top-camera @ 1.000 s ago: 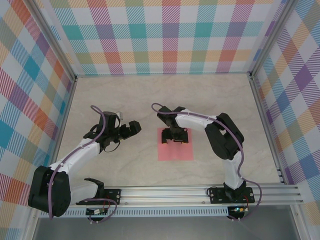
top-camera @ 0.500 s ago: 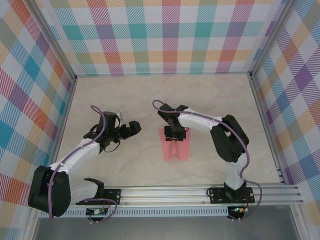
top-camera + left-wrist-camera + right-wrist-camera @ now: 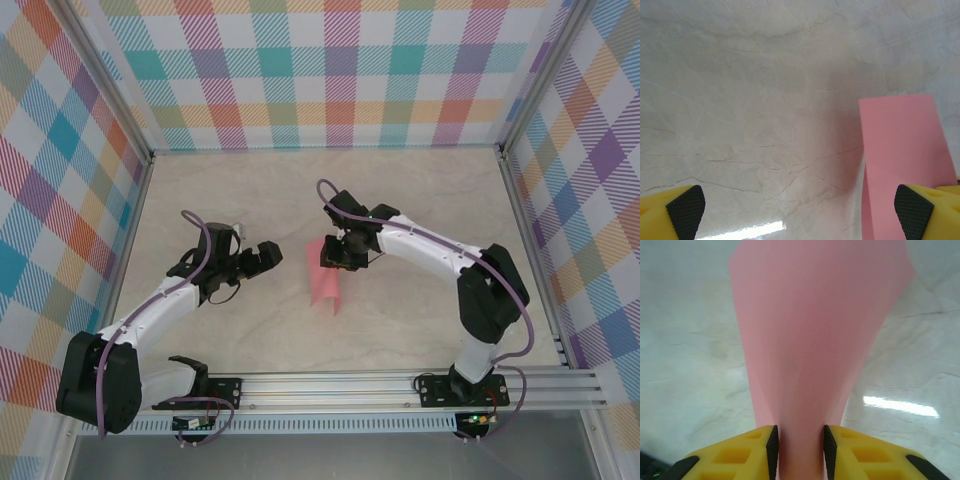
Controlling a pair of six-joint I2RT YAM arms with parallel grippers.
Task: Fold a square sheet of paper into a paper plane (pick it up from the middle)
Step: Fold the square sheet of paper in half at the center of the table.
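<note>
My right gripper is shut on the middle of the square sheet of paper, which is salmon-pink. The sheet hangs bowed from the fingers, its lower end pointing toward the near edge. In the right wrist view the paper is pinched between the black pads and fans out wider beyond them, with the right gripper closed around it. My left gripper hovers open to the left of the sheet, apart from it. In the left wrist view the left gripper is open over bare table, and the paper stands by the right fingertip.
The pale marble tabletop lies inside checkered walls at the back and both sides. An aluminium rail carrying both arm bases runs along the near edge.
The right gripper closed on the flat sheet's middle, then lifted it and swung it left. The sheet went from a flat square to a narrow bowed shape. The left arm stayed still.
</note>
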